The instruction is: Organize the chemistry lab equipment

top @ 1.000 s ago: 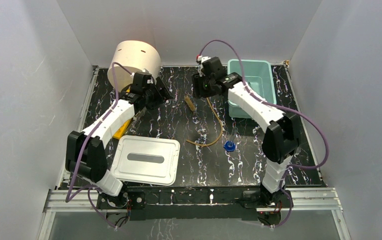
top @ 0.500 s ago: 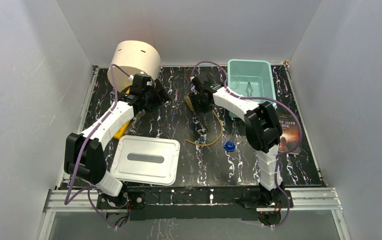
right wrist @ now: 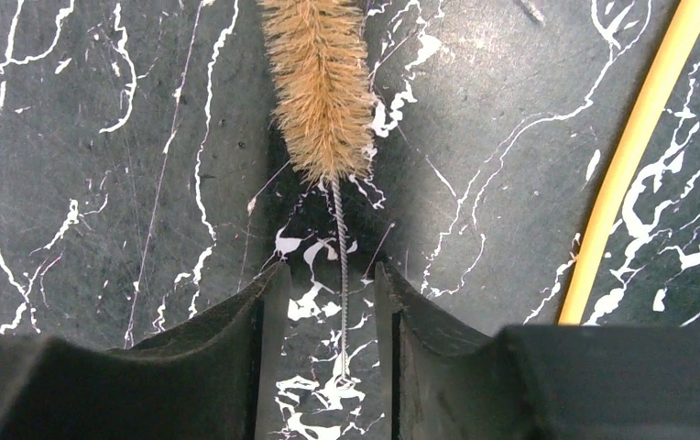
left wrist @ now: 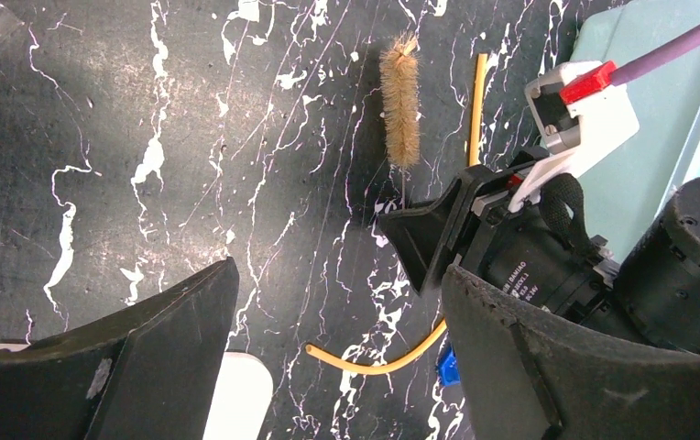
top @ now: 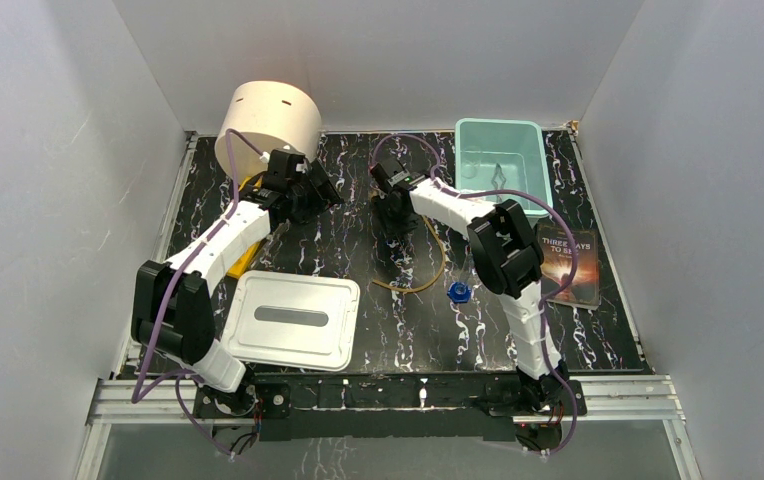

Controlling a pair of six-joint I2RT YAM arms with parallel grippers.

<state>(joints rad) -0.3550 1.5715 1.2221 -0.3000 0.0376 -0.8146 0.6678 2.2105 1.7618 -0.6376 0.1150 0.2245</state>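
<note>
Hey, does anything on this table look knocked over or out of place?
The glass cylinder stands upright on its blue base near the middle, and the yellow tube sprawls loose beside it. The brush lies flat too, the right gripper straddling its wire handle with jaws apart. No spill or breakage shows.

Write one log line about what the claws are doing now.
right claw: open, straddling wire handle of brush, not gripping yet | left claw: open, empty | likely next: pinch brush handle
</note>
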